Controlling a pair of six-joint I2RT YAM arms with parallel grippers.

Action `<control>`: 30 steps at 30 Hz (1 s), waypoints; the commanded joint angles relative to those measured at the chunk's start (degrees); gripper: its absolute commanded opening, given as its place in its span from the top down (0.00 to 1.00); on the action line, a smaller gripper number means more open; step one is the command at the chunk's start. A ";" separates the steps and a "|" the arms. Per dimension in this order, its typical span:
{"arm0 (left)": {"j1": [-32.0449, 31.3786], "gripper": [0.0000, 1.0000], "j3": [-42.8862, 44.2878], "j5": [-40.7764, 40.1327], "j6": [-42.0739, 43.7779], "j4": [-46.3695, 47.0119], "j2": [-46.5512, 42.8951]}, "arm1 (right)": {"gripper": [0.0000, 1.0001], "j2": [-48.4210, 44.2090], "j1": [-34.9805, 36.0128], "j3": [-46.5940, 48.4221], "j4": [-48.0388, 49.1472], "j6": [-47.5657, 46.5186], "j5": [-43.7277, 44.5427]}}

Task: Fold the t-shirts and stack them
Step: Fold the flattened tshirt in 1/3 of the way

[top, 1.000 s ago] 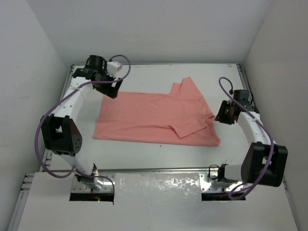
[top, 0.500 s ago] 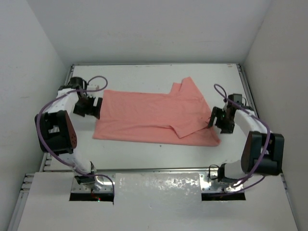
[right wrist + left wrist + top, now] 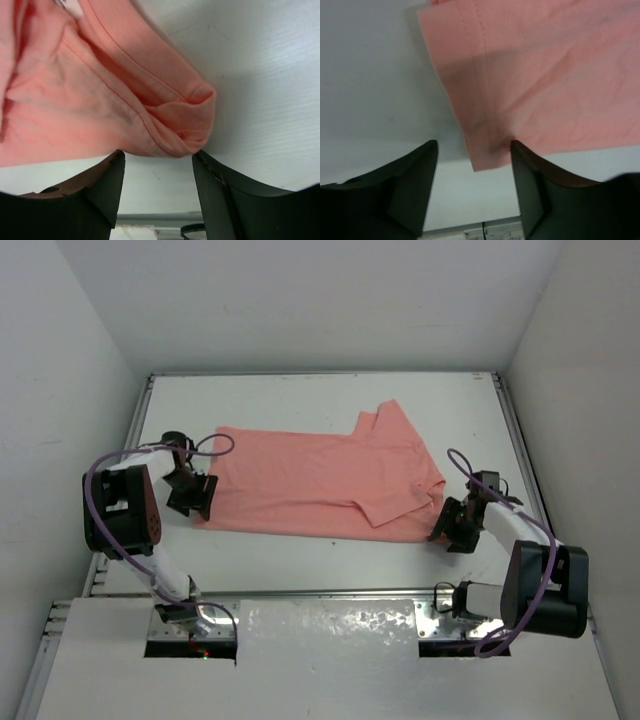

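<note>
Plain salmon-pink cloth t-shirt (image 3: 320,480) lies partly folded on the white surface (image 3: 320,555), its near corners sitting between the spread left hand (image 3: 193,497) and spread right hand (image 3: 450,525), nothing pinched; most folding looks left.

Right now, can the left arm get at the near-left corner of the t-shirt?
Probably yes. The left arm's fingers stand open, one on each side of the t-shirt corner, which lies flat between them. Nothing else is in the way, so closing on it looks feasible.
</note>
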 commanded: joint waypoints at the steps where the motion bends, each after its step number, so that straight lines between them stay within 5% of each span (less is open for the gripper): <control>1: 0.09 0.45 -0.80 1.10 0.27 3.00 0.68 | 0.41 0.77 -0.39 -0.87 7.58 0.92 0.82; 7: 0.09 0.63 -2.91 2.94 0.53 3.70 -0.98 | 0.31 -2.22 -2.32 -2.10 9.06 1.89 -1.28; 15: 0.09 0.83 -2.65 4.00 0.27 3.62 -0.64 | 0.33 0.60 -3.20 -1.40 10.76 5.15 -6.54; 22: 0.09 1.00 -2.83 3.56 0.45 3.35 -1.43 | 0.28 -10.31 -3.29 -3.50 7.92 6.53 -1.90; 30: 0.09 1.00 -2.04 3.56 1.94 0.98 -2.39 | 0.41 -0.46 -3.29 -7.11 9.51 5.84 0.39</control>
